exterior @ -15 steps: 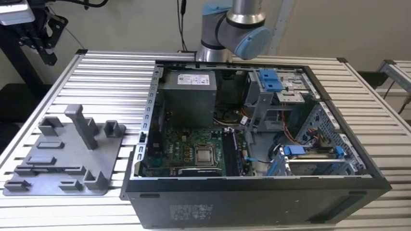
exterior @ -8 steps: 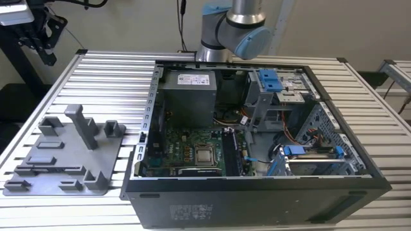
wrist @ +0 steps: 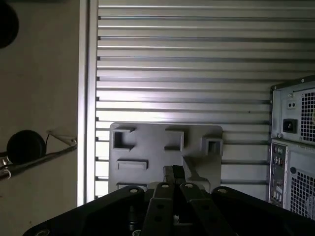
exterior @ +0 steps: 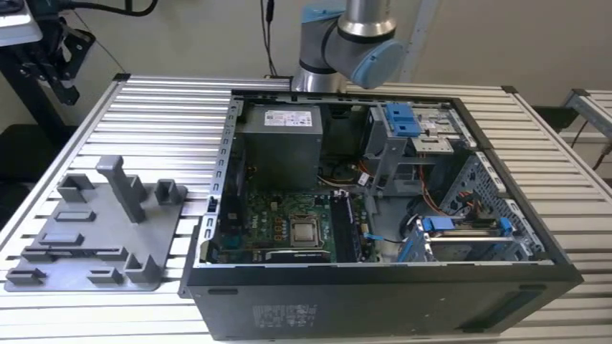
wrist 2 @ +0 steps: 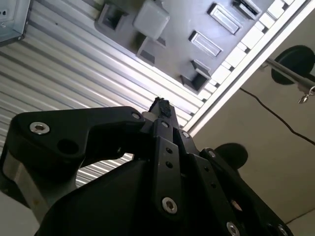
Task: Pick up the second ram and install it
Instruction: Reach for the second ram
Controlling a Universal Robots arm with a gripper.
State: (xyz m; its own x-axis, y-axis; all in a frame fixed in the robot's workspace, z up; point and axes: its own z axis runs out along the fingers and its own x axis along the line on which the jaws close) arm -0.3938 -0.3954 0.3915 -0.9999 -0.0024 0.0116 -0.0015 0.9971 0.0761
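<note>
Second ram unclear, end effector (wrist: pixel 173 173) facing tray (wrist: pixel 152 156)

The arm (exterior: pixel 349 43) shows at the top of the exterior view: a silver tube running into a grey joint with a pale blue cap, and a second grey joint beside it dropping straight down. The gripper (wrist: pixel 173 172) appears in both wrist views, its black linkage bars converging to a point. The fingers are drawn together, tips meeting, with nothing between them.
</note>
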